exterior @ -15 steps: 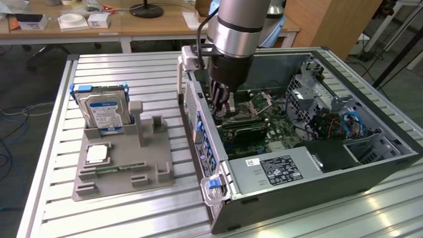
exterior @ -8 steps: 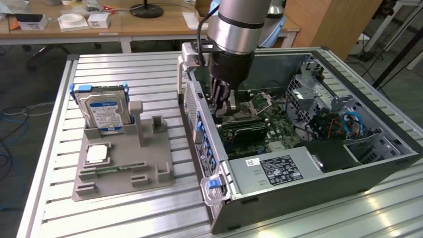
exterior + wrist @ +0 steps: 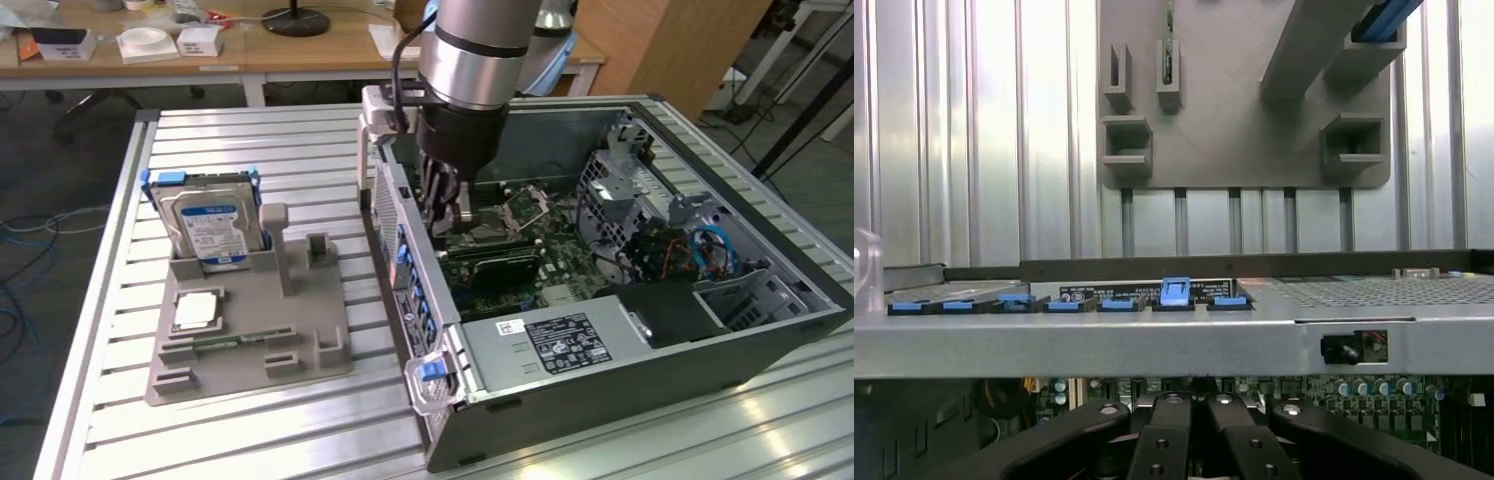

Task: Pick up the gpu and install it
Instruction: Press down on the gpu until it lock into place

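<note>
Slatted metal table (image 3: pixel 120 300) carries an open computer case (image 3: pixel 747 340); inside it, gripper (image 3: pixel 449 215) fingers look together above the gpu (image 3: pixel 491 262), which might bind if misaligned with its slot.

The arm reaches straight down, its gripper (image 3: pixel 450 215) drawn closed.

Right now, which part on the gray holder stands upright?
The hard drive with the blue label; the processor chip lies flat and the memory stick sits on its long edge.
</note>
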### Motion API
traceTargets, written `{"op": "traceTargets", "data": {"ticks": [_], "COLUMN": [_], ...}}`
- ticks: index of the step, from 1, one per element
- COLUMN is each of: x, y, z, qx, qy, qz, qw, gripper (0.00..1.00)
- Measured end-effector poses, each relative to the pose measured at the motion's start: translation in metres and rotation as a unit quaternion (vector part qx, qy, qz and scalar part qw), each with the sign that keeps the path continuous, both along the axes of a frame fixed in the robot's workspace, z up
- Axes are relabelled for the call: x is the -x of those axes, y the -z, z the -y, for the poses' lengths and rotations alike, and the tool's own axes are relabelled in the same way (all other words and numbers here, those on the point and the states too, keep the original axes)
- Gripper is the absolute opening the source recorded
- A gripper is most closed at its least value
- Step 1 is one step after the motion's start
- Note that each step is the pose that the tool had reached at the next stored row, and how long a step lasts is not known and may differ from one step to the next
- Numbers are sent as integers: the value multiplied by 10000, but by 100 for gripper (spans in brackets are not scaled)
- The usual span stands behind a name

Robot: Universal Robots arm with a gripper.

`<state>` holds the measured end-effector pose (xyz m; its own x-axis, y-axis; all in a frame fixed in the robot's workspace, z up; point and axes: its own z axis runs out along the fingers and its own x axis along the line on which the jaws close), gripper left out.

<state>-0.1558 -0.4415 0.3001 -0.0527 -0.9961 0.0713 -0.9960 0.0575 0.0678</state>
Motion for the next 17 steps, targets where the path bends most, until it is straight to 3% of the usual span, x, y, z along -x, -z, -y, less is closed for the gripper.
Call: {"op": "traceTargets", "data": {"ticks": [16,17], "x": [-44,-45], "y": [-6,28], "z": [-4,-4], "qx": [-3,-3], "qy": [16,14], "qz": [-3,82], "qw": [10000,10000], "gripper": [11,11]}}
